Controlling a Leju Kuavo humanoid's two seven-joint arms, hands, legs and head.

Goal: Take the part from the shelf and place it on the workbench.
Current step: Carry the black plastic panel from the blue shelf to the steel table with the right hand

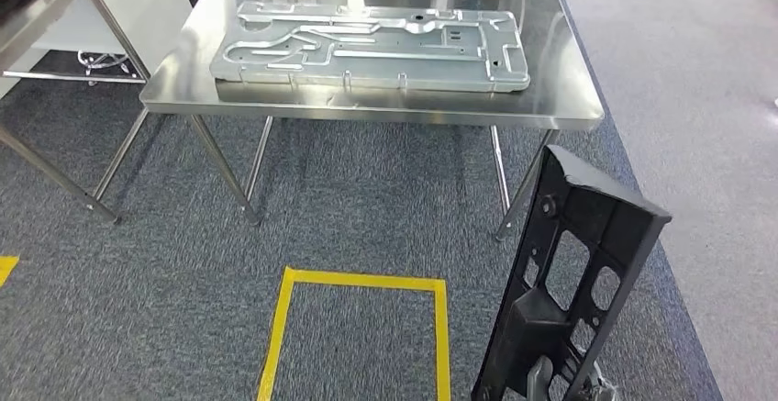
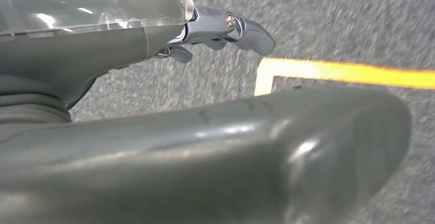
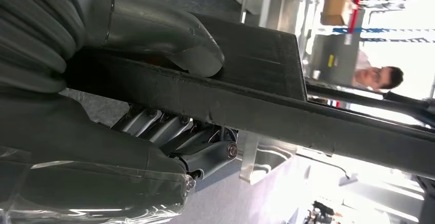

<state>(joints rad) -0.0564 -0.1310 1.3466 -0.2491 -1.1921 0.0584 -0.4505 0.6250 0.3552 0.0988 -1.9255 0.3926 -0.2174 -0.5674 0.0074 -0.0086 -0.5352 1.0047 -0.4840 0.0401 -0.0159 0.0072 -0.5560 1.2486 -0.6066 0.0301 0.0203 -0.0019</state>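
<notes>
Closest in, the robot's right hand [image 3: 154, 106] grips the long black plastic frame part with cut-out openings [image 1: 573, 282], thumb pressed on one face and the darker fingers [image 3: 169, 131] wrapped under the other. The part stands tilted, above the grey carpet at the lower right. The left hand [image 2: 205, 34] hangs over the carpet holding nothing, fingers loosely curled. On the floor lies a yellow tape rectangle [image 1: 362, 282]. Beyond it stands the shiny stainless-steel workbench [image 1: 367, 107], carrying a flat grey stamped metal panel [image 1: 372, 45].
</notes>
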